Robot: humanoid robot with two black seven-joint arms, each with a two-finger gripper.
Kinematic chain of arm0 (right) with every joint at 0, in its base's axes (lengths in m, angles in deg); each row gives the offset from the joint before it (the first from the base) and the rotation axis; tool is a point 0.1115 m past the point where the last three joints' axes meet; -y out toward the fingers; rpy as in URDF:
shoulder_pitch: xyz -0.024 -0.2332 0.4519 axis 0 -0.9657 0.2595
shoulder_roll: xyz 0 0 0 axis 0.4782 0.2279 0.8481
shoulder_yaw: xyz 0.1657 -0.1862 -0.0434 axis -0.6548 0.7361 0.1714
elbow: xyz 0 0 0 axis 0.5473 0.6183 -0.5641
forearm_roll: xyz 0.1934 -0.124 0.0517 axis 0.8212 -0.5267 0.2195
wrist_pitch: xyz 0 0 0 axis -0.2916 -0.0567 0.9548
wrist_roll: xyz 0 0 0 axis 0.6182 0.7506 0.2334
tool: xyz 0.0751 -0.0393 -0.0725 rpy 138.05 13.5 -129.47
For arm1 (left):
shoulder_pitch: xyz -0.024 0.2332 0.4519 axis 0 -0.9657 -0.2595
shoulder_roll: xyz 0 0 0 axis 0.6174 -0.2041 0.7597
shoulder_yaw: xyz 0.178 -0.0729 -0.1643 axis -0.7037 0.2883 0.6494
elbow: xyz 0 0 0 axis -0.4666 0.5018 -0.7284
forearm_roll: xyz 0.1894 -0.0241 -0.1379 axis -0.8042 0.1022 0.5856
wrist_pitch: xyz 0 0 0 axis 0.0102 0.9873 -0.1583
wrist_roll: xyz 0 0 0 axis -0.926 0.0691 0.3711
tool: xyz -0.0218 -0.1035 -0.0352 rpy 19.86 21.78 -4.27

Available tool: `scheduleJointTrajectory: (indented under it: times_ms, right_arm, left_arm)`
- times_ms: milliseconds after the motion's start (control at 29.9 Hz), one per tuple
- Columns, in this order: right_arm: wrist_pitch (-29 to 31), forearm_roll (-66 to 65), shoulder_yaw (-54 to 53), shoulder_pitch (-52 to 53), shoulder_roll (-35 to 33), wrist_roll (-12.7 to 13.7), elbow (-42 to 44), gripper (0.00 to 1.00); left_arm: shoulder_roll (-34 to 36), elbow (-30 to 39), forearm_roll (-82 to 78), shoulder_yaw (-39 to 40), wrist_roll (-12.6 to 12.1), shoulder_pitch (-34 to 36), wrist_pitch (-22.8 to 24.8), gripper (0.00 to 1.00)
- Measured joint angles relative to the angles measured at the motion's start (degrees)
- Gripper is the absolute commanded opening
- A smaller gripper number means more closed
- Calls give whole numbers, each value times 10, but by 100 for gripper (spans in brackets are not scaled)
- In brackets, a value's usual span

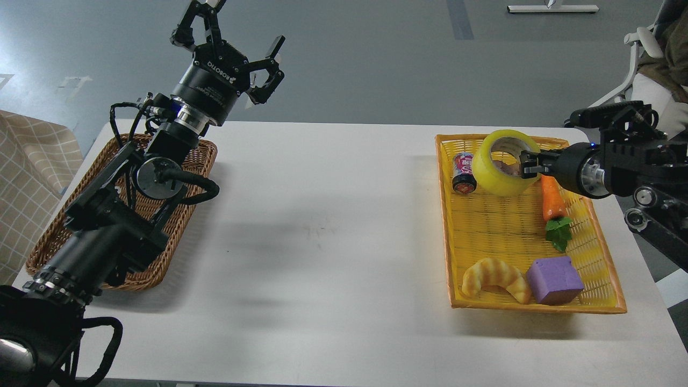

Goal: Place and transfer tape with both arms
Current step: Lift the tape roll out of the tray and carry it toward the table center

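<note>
The yellow tape roll (497, 167) with its grey-white core hangs in the air over the far part of the yellow basket (505, 236). My right gripper (529, 163) is shut on the roll's right wall, one finger inside the core. My left gripper (228, 40) is open and empty, raised high above the back edge of the table, over the far end of the brown wicker basket (54, 231).
In the yellow basket lie a small can (463, 173), a carrot toy (553, 207), a croissant toy (494, 278) and a purple block (554, 279). A toy animal is mostly hidden behind the tape. A person on a chair (653, 70) is at far right.
</note>
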Motion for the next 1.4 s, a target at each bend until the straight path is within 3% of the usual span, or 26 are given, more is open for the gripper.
scheduleJointTrajectory:
  times_ms: [903, 1405]
  right_arm:
    - [0, 1, 97, 122, 270, 0, 122, 0]
    - [0, -2, 124, 117, 354, 0, 170, 0]
  left_arm:
    - [0, 1, -1, -1, 0, 0, 0, 98]
    - [0, 2, 0, -1, 0, 2, 0, 98]
